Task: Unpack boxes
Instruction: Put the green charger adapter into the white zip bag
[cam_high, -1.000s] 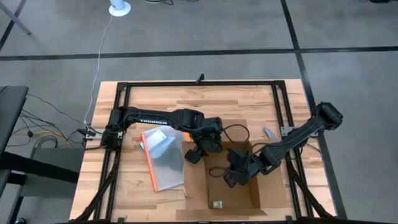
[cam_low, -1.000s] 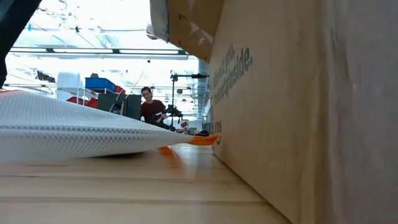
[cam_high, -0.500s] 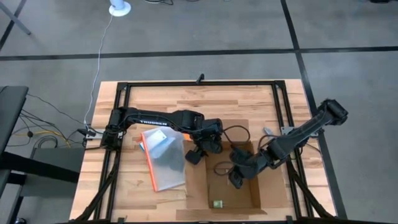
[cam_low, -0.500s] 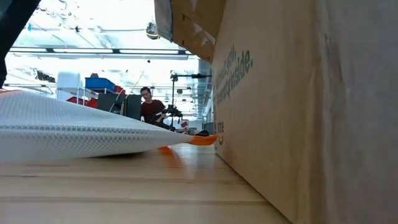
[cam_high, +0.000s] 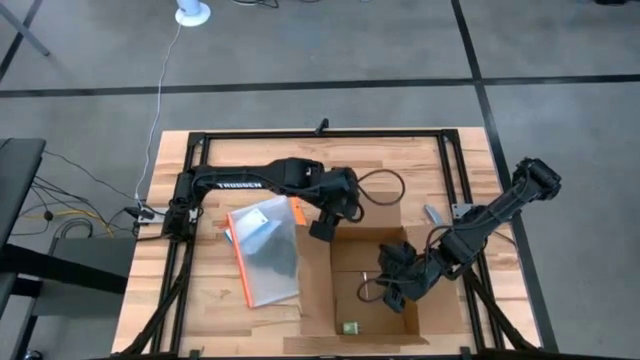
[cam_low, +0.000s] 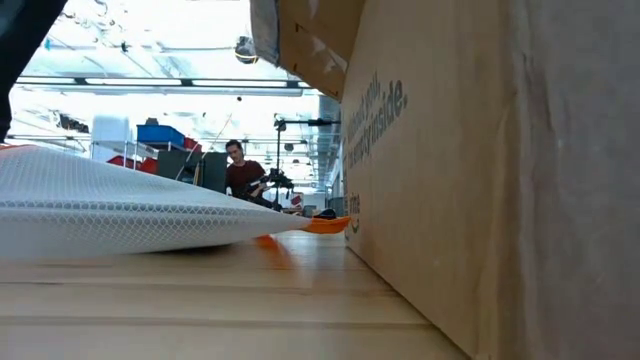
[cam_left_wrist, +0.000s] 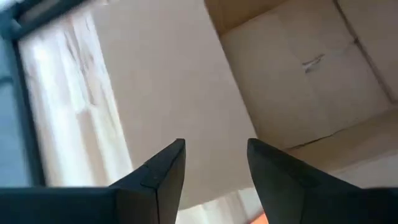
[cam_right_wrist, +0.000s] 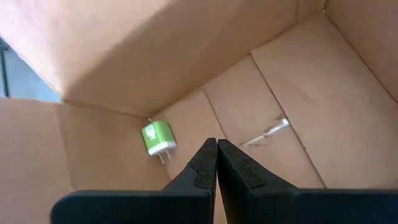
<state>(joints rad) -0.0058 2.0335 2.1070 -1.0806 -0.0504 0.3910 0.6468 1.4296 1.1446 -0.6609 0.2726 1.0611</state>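
Inside the brown box (cam_high: 345, 285), which sits open on the wooden table (cam_high: 400, 165), the right gripper (cam_high: 392, 288) reaches down with its two fingers pressed flat together, holding nothing. Cardboard walls stand close around those fingers, and the bare box floor spreads out in front of them. A small green plug (cam_right_wrist: 155, 138) lies on that floor, near the tips but not touching, tucked into a corner where two walls meet. The left gripper (cam_high: 322, 228) hangs just over the far edge of the box, beside a flap, with its fingers spread apart and empty. Beside the box, close to the left gripper, lies a clear pouch (cam_high: 265, 250) with an orange edge.
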